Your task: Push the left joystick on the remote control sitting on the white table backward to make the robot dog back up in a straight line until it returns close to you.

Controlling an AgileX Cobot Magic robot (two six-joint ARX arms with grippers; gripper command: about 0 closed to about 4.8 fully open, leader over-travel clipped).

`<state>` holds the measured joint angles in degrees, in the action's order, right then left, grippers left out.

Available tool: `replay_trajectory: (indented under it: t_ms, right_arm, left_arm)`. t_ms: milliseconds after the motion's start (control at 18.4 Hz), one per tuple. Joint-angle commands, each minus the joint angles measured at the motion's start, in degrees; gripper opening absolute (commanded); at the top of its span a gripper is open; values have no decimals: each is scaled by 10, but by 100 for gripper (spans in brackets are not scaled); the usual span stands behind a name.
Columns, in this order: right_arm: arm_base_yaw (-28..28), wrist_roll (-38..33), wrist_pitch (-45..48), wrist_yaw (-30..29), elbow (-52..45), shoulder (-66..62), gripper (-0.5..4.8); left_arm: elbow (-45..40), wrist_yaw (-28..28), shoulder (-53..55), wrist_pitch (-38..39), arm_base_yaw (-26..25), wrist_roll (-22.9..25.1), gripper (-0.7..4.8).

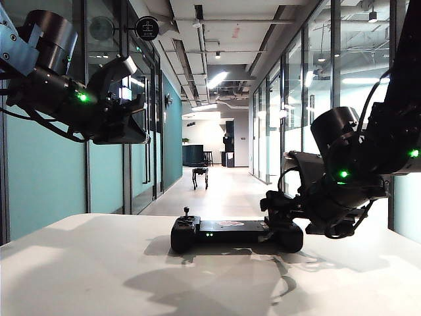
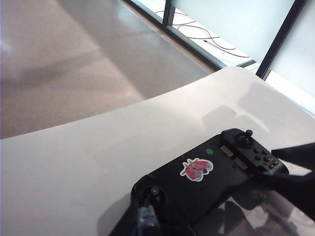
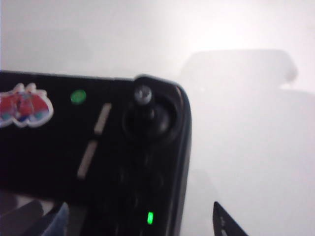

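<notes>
Remote control: wide matte black slab, rounded ends, flat on smooth white bench. Thin left joystick upright. Right end effector released, at right end. Left end effector raised, state unclear. Robot dog far down glossy corridor.

backlit corridor — arms silhouetted | soft shadows on table | right wrist view blurred, washed-out
</notes>
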<state>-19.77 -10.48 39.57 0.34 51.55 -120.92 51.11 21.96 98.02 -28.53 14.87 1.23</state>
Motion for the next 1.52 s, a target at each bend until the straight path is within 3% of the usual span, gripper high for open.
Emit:
replay_trajectory:
  t_ms: [54,652,706,869,1522]
  right_arm:
    - [-1,-1,7,-8,8,-1,369]
    - [-1,-2,10,-7,36,-34,368]
    - [-1,-2,10,-7,36,-34,360]
    - [-1,-2,8,-7,36,-34,272]
    - [-32,-2,5,0,35,-33,207]
  left_arm:
    - [2,4,-2,-7,1,-2,-6]
    - [2,4,-2,-7,1,-2,-6]
    - [2,4,-2,-7,1,-2,-6]
    - [2,4,-2,-7,1,-2,-6]
    - [2,4,-2,-7,1,-2,-6]
